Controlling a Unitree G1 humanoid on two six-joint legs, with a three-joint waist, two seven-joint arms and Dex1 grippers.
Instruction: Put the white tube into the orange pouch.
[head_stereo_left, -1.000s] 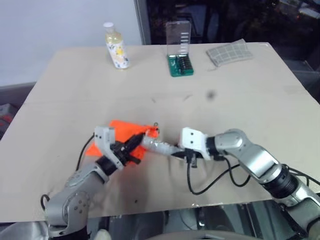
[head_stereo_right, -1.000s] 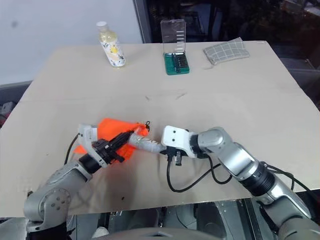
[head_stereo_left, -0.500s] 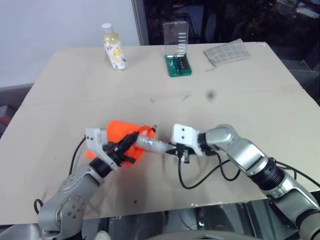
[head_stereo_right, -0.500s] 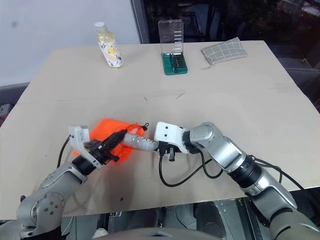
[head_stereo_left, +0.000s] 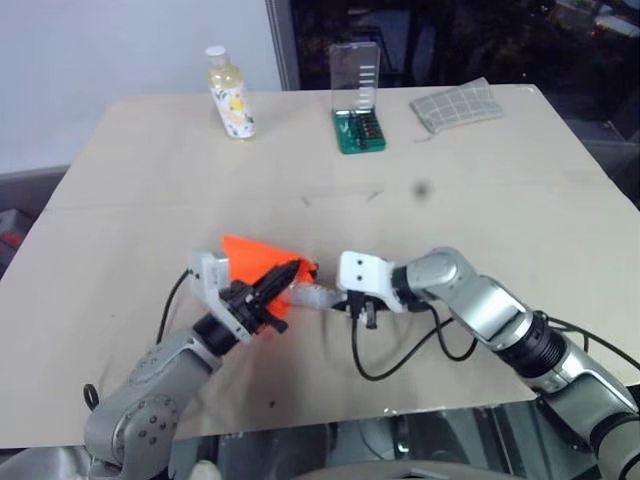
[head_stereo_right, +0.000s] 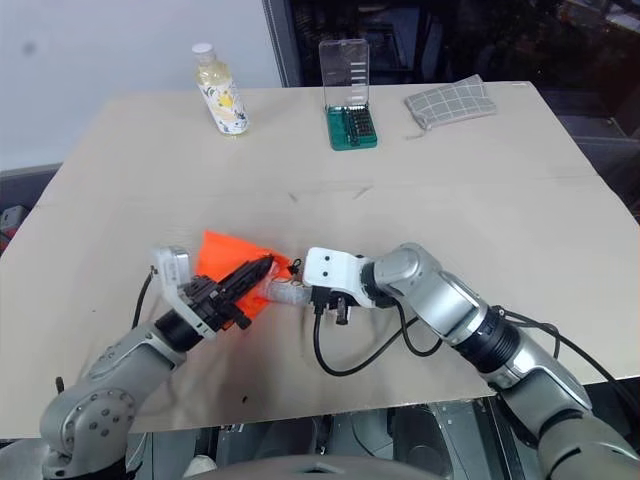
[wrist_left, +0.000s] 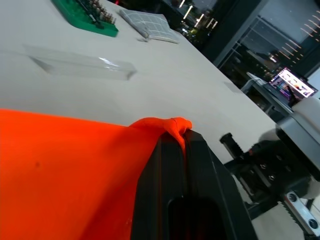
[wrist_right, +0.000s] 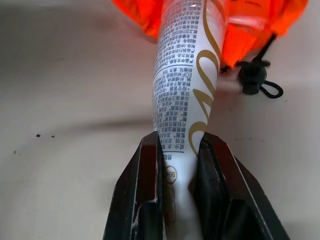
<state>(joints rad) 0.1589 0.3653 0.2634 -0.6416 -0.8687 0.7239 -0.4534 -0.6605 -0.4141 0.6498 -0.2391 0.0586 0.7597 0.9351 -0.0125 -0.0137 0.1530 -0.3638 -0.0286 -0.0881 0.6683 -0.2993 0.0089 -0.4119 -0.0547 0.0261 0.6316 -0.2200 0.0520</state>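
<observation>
Insertion looks to be the step in hand: the white tube (wrist_right: 186, 85) lies nearly level just above the desk (head_stereo_left: 470, 200), its front end already inside the mouth of the orange pouch (head_stereo_left: 250, 262) and its crimped tail outside. The right gripper (wrist_right: 176, 165) has its fingers closed tight on that tail, probably so that the whole free length can be pushed in ahead of the hand. The left gripper (head_stereo_left: 285, 277) has its fingers pinched shut on the pouch's upper edge (wrist_left: 165, 125), lifting the fabric off the desk; held up like this, the mouth likely stays open and the pouch cannot slide away under the push. The pouch's dark cord with its small stopper (wrist_right: 252, 77) rests on the desk beside the tube. Counted, there is one tube and one pouch. Well apart at the far edge stand one yellowish bottle (head_stereo_left: 229, 92), one green case of screwdriver bits with its clear lid raised (head_stereo_left: 359, 100), and one grey checked cloth (head_stereo_left: 458, 105).
</observation>
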